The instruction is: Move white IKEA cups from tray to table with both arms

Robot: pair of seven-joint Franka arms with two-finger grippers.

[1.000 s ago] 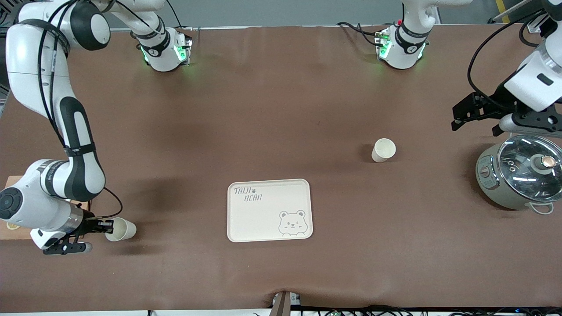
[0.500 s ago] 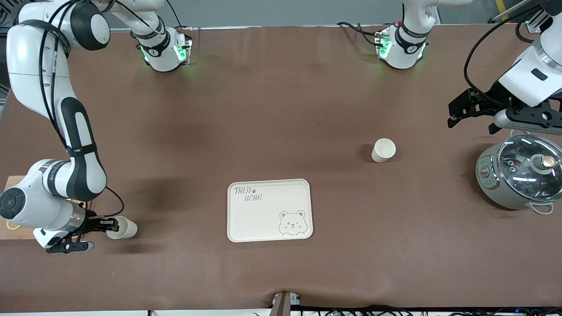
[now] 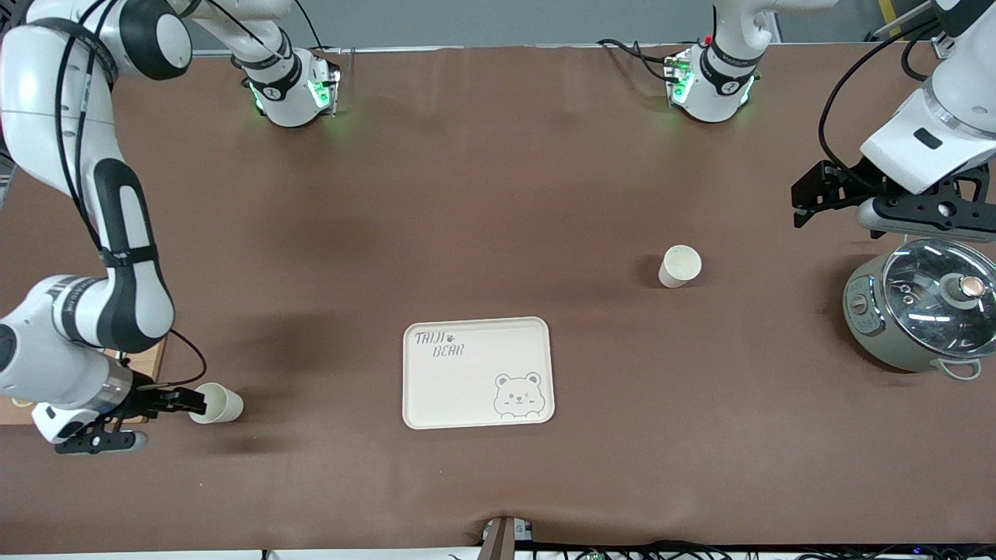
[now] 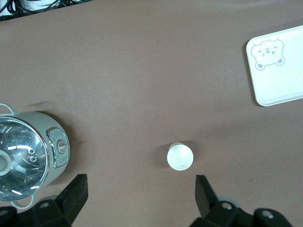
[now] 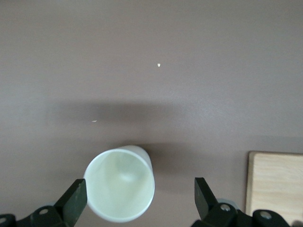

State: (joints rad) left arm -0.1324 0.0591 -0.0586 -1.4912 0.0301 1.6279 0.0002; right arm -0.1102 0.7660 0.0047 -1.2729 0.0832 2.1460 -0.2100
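One white cup [image 3: 218, 404] stands upright near the right arm's end of the table, nearer the front camera than the tray's middle. My right gripper [image 3: 184, 402] is open right beside it; in the right wrist view the cup [image 5: 120, 189] sits between the open fingers [image 5: 71, 201], close to one of them, not gripped. The other white cup [image 3: 679, 266] stands upright toward the left arm's end. My left gripper [image 3: 814, 202] is open and empty, up in the air above the table beside the pot; its wrist view shows that cup [image 4: 180, 156] below.
The cream bear tray [image 3: 477, 334] lies mid-table, empty. An off-white pot with a glass lid [image 3: 922, 303] stands at the left arm's end, just under the left hand. A wooden board [image 3: 144, 359] lies at the right arm's end, partly under the right wrist.
The right hand has opened and risen a little; its cup has barely shifted. The left hand has hardly moved.
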